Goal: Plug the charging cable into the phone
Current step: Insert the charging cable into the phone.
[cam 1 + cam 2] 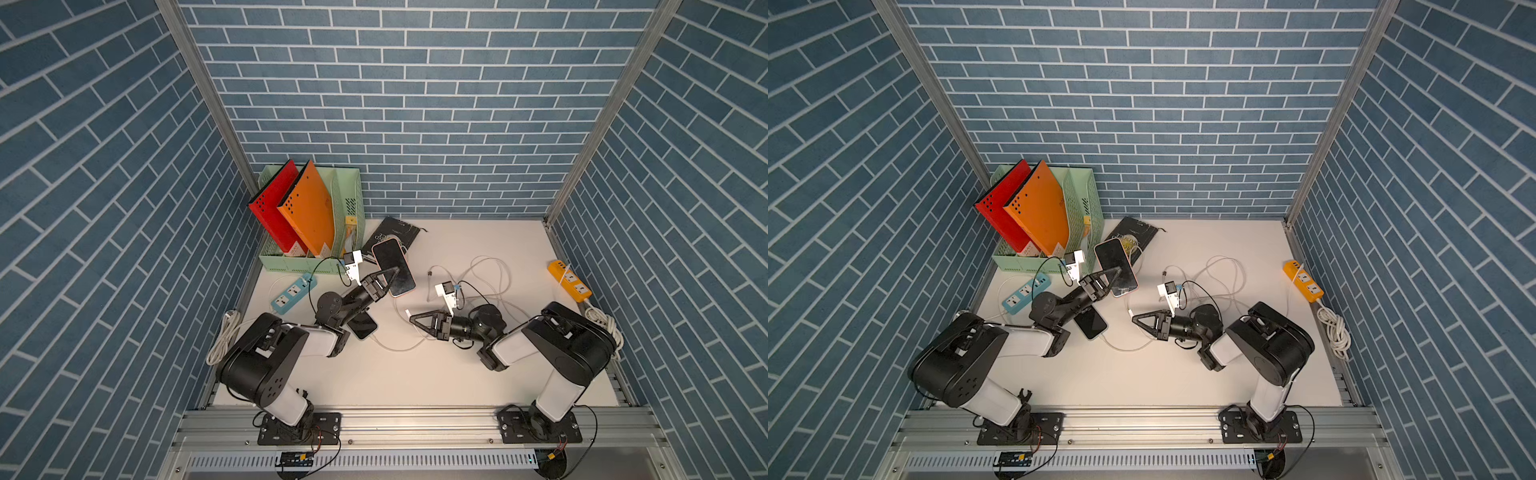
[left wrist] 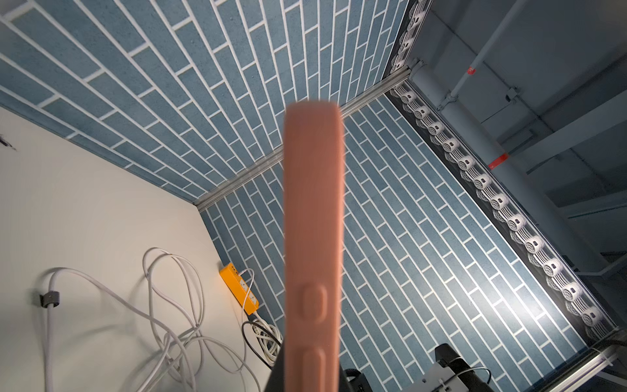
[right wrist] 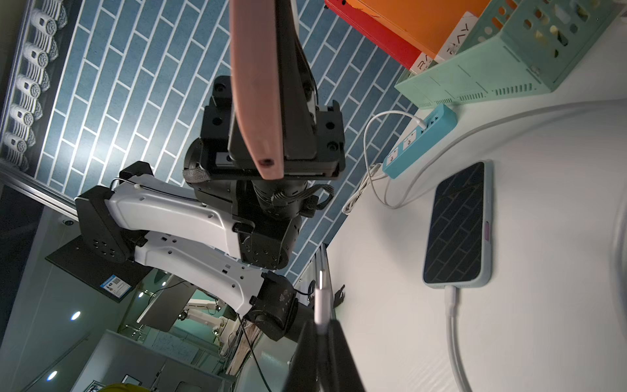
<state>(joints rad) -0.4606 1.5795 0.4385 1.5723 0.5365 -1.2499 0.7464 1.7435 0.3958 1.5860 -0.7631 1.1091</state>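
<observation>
In a top view, left gripper [image 1: 394, 277] clamped on pink-cased phone [image 1: 390, 259] held above table [image 1: 478, 374], right gripper [image 1: 412, 319] closed on charging cable plug [image 1: 407, 311], left wrist view, pink-cased phone [image 2: 314, 220] seen edge-on, right wrist view, charging cable plug [image 3: 320, 298] apart from pink-cased phone [image 3: 258, 85] port end.

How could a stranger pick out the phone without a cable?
Find the mint-green plastic file rack in the far corner. Beside it the left gripper holds a phone in a salmon-pink case. The pale-blue phone lies flat with a white cable plugged in.
</observation>
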